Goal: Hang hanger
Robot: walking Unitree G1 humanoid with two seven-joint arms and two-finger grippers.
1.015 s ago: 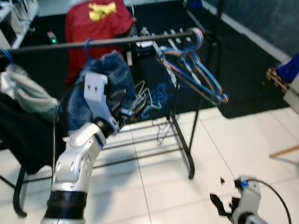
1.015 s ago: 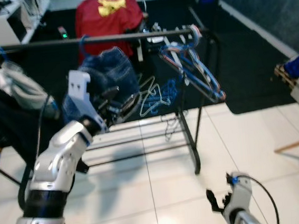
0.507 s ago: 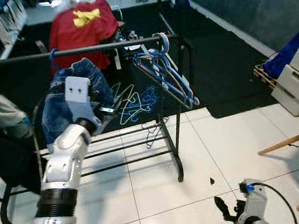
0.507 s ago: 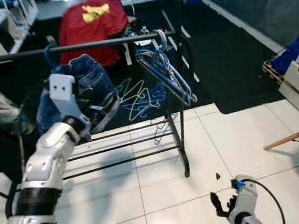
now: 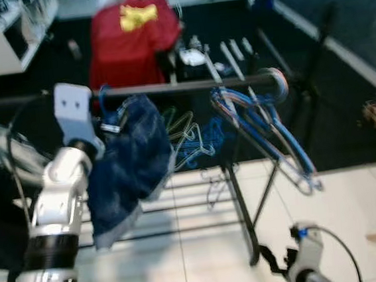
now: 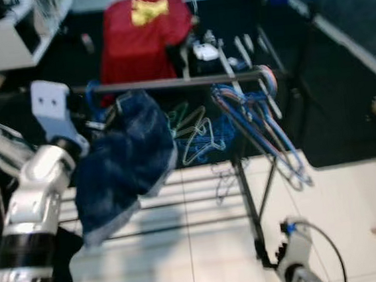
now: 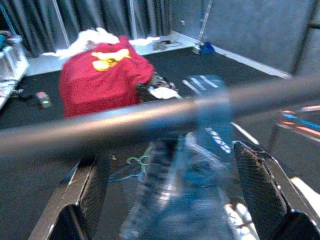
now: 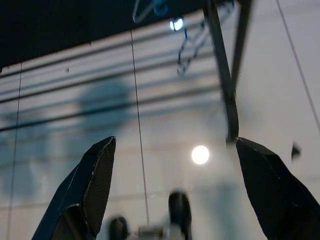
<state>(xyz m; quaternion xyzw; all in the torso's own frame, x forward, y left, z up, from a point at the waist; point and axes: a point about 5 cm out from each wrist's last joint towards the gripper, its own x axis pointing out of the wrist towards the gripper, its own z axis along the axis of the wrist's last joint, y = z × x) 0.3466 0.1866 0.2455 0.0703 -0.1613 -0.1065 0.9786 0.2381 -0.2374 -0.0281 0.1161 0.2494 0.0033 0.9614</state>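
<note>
A blue hanger (image 5: 103, 99) carrying denim jeans (image 5: 132, 168) hooks over the black clothes rail (image 5: 176, 87). My left gripper (image 5: 110, 126) is raised to rail height just left of the jeans. In the left wrist view its fingers (image 7: 89, 192) stand wide apart and open, with the rail (image 7: 125, 122) across them and the blurred blue hook and denim (image 7: 200, 200) between them. My right gripper (image 5: 274, 264) hangs low over the tiles, open and holding nothing; its fingers (image 8: 95, 185) show in the right wrist view.
A bunch of blue and grey hangers (image 5: 274, 133) hangs at the rail's right end. Loose hangers (image 5: 187, 131) lie behind the rack on dark carpet. A red shirt (image 5: 135, 39) lies farther back. A pale garment (image 5: 1, 142) hangs at left. The rack's leg (image 5: 246, 222) stands on white tiles.
The camera has shifted and come closer to the rack. My left gripper has risen from in front of the jeans to rail height beside the hanger's hook. The right arm stays low.
</note>
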